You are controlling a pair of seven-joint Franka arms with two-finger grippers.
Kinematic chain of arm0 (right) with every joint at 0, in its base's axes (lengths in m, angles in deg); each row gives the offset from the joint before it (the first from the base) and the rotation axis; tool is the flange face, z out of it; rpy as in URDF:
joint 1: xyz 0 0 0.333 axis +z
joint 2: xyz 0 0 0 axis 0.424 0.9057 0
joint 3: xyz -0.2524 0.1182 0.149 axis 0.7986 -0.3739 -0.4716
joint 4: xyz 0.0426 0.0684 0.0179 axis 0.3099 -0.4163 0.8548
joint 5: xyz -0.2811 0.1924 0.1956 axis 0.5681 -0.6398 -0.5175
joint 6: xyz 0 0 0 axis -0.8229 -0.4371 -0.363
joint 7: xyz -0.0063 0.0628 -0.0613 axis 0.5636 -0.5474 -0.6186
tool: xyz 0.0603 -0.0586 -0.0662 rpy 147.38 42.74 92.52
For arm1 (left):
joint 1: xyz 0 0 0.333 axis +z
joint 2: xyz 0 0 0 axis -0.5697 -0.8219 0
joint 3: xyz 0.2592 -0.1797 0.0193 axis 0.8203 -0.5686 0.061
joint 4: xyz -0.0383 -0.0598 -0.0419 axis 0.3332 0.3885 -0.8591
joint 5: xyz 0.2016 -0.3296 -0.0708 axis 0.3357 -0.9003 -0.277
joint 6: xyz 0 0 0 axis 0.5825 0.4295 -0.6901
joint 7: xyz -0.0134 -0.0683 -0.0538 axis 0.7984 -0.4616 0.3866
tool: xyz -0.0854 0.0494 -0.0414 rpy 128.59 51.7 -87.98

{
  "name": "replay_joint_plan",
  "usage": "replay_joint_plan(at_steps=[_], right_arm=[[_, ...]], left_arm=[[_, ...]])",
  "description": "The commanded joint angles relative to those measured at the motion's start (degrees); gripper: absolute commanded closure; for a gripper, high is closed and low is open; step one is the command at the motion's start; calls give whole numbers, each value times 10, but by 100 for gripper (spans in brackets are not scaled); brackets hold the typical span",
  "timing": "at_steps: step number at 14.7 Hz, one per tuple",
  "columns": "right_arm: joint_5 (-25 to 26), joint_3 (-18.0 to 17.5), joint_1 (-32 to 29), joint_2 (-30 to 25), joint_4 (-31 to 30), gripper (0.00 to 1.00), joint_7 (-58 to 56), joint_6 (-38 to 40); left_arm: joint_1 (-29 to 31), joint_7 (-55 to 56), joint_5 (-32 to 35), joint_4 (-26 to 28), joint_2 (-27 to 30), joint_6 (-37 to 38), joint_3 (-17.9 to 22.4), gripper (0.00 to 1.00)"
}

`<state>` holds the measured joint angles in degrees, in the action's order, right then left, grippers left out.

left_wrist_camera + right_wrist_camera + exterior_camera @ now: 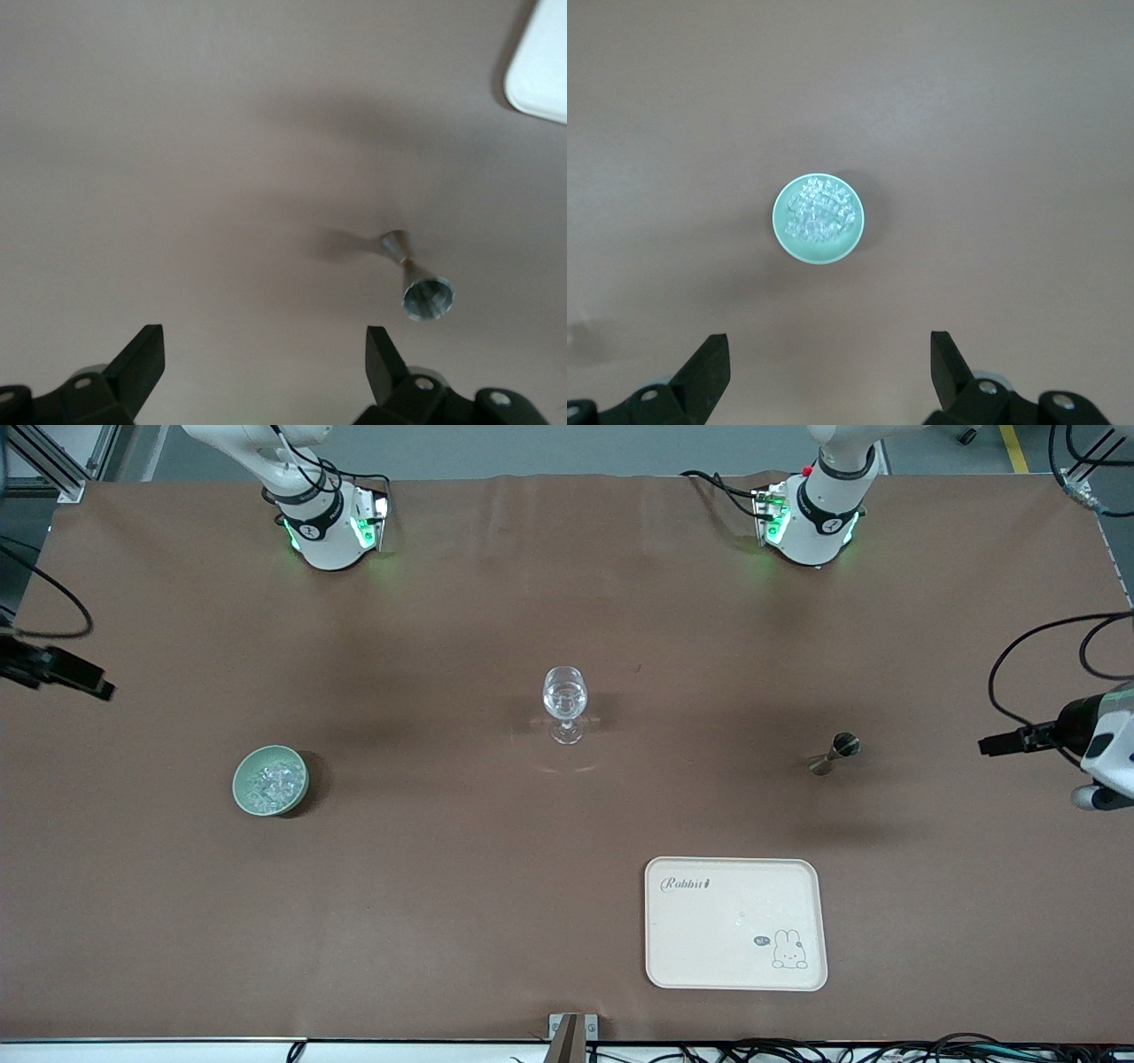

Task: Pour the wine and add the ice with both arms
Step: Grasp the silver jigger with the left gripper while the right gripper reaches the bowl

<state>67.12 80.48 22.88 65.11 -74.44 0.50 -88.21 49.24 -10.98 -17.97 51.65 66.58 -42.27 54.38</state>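
The brown matte table lies broad and mostly bare, with wide open cloth around each item. At its 5 o'clock sits a cream rounded-corner tray. The left gripper hangs spread over cloth near a steel hourglass jigger at 3 o'clock. The right gripper hangs spread above the pale green bowl at 9 o'clock, heaped with glassy ice. A clear stemmed wine glass stands centre.
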Motion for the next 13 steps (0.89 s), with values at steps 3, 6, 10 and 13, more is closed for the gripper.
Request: replay_joint_plan(at_steps=[3, 6, 10, 13], right_arm=[[-7, 0, 12, 26, -131, 0, 10, -155], [-9, -1, 14, 51, -214, 0, 10, -286], [-9, -2, 31, 97, -256, 0, 11, -366], [-9, -2, 35, 139, -256, 5, 11, -389]], left_arm=[[55, 118, -118, -19, -106, 7, -4, 0], [71, 209, -212, -15, -167, 10, -5, 4], [79, 242, -286, -2, -218, 10, -5, 10], [82, 241, -338, 35, -219, 10, -7, 17]])
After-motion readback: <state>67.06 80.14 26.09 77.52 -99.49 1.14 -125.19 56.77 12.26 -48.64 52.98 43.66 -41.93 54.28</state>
